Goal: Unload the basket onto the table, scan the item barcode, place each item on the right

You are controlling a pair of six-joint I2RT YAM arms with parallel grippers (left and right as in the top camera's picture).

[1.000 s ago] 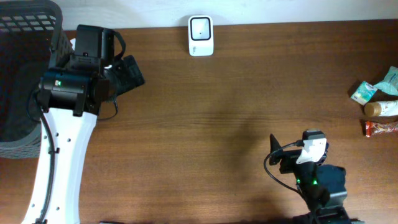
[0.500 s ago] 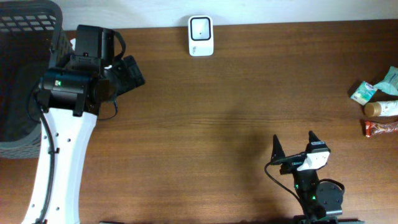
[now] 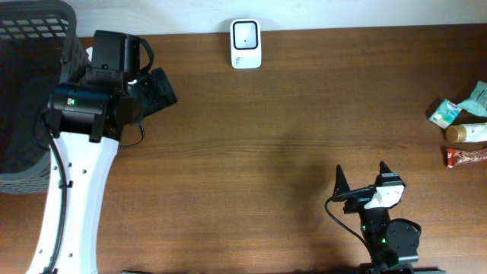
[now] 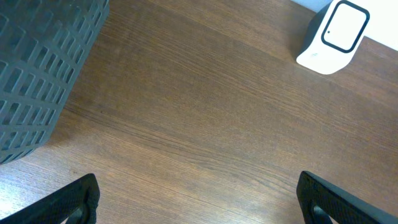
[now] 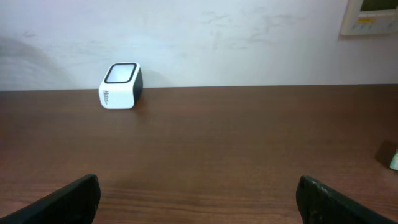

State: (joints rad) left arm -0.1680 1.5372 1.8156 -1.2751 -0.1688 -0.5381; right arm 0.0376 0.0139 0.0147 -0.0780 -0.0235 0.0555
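Nothing is being held: right end effector (image 3: 361, 176) and left end effector (image 4: 199, 199) are hanging spread and empty, scanner (image 3: 246, 43) is sitting top centre, items (image 3: 464, 124) are waiting far right, needing a reach.

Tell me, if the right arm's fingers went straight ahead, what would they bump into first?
Probably nothing on the table: the right gripper points across bare wood toward the back wall. The white scanner sits left of that line, so the open fingers would likely pass it, though depth is hard to judge.
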